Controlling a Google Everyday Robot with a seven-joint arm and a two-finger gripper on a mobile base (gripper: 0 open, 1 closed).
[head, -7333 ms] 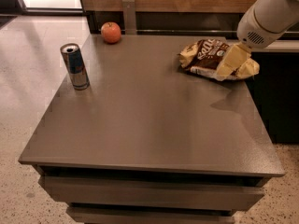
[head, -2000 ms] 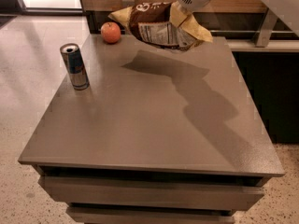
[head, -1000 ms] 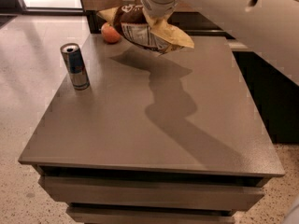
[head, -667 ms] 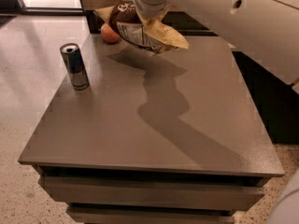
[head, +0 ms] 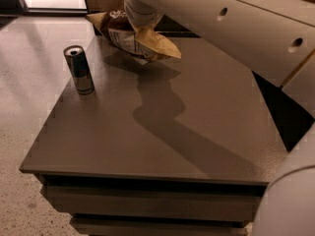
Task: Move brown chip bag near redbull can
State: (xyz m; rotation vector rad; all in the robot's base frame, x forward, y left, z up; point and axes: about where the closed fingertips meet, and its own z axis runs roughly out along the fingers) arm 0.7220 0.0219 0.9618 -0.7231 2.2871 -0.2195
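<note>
The white arm is extended from the lower right corner, across the upper right, to the top centre of the view, where the gripper is pointed downward and is clamped on the brown chip bag, which is held aloft

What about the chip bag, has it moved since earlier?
Yes: held by the pincer over the back of the table, the brown chip bag went leftward, toward the redbull can.

White arm, dark round holes, pincer over table.
</note>
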